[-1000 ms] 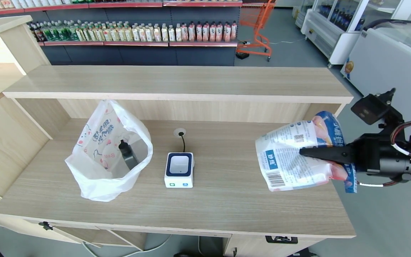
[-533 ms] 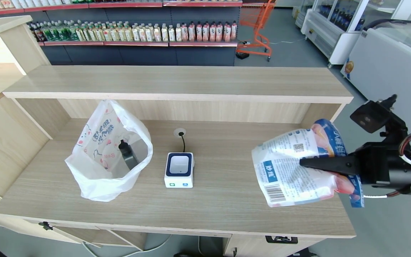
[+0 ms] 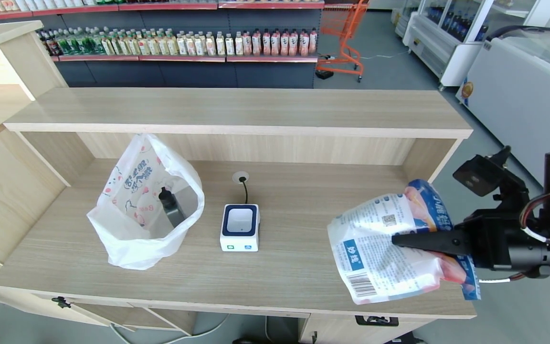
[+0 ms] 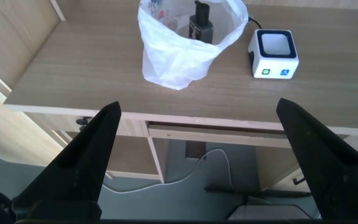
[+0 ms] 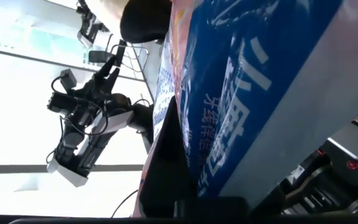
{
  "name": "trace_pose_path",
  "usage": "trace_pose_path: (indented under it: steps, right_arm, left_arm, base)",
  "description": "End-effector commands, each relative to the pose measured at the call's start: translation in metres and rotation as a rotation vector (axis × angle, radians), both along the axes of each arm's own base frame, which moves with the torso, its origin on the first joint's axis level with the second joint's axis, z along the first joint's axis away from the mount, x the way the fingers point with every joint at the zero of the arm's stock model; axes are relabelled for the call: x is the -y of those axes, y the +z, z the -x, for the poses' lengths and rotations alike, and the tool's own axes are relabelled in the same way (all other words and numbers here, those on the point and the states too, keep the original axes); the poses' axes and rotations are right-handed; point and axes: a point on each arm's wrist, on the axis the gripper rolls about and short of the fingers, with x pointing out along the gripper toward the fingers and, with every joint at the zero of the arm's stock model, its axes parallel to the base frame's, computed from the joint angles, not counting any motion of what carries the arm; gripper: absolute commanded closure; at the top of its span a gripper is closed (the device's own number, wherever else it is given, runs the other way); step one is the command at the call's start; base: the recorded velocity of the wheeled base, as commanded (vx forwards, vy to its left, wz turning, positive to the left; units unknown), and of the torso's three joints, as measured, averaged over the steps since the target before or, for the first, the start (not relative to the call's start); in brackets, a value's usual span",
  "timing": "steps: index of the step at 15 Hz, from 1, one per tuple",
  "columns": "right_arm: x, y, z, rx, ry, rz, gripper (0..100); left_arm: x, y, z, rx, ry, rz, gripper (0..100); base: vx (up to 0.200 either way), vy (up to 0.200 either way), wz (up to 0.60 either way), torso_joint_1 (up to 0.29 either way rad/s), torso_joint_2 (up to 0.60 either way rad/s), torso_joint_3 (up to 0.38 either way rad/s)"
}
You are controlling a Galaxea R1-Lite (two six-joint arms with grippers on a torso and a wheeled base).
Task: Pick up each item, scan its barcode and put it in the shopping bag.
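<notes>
Packet [image 3: 389, 248] of dental floss, white w/ blue and pink print, is held clamped in the R jaws over the near R corner of the counter [image 3: 294, 267]; whether it touches the wood can't be told. One black finger [image 3: 428, 240] is laid across the packet's white face, w/ the arm coming in from beyond the counter's R end. The packet is tilted, w/ its barcode [image 3: 362, 285] at the lowest corner, turned up twd the head camera. In the R wrist view the packet's blue printed side [image 5: 253, 93] is seen close against the lens.

A scanner [image 3: 240, 227], a small white box w/ a dark-framed window on top, is set near the counter's ctr, well apart from the packet. Its black cable [image 3: 245, 191] is run back to a round hole in the counter. The shopping bag [image 3: 132, 239], white plastic w/ pink print, is stood open just L of the scanner, not touching it. A dark bottle [image 3: 170, 208] is seen upright inside.

L jaws are spread wide apart and held out off the counter's near edge; both black fingers [image 4: 86, 155] are seen in the L wrist view. Beyond them the shopping bag [image 4: 173, 56], bottle [image 4: 201, 22] and scanner [image 4: 275, 53] are seen on the counter [image 4: 92, 68].

Behind the counter, shelves [image 3: 184, 45] of drinks, an orange trolley [image 3: 346, 33] and white freezers [image 3: 509, 81] are seen.
</notes>
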Motion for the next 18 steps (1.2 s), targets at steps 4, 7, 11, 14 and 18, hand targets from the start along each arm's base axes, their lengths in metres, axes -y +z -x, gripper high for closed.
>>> trace_pose_path:
  steps: [4, 7, 11, 14, 18]
  right_arm:
    - [-0.012, -0.0023, -0.0002, -0.009, 0.052, 0.002, 100]
    - [-0.0133, -0.0064, -0.0034, -0.024, 0.054, 0.007, 100]
    - [-0.0144, -0.0086, -0.0066, -0.031, 0.054, 0.01, 100]
    - [-0.0149, -0.0077, -0.0082, -0.028, 0.054, 0.009, 100]
    - [-0.0152, -0.0057, -0.0091, -0.021, 0.054, 0.007, 100]
  left_arm:
    - [0.0, 0.0, 0.0, 0.0, 0.001, 0.0, 0]
    - [0.0, 0.0, 0.0, 0.0, 0.001, 0.0, 0]
    - [0.0, 0.0, 0.0, 0.0, 0.001, 0.0, 0]
    - [0.0, 0.0, 0.0, 0.0, 0.001, 0.0, 0]
    - [0.0, 0.0, 0.0, 0.0, 0.001, 0.0, 0]
  base:
    - [0.0, 0.0, 0.0, 0.0, 0.0, 0.0]
    - [0.0, 0.0, 0.0, 0.0, 0.0, 0.0]
    - [0.0, 0.0, 0.0, 0.0, 0.0, 0.0]
    - [0.0, 0.0, 0.0, 0.0, 0.0, 0.0]
    - [0.0, 0.0, 0.0, 0.0, 0.0, 0.0]
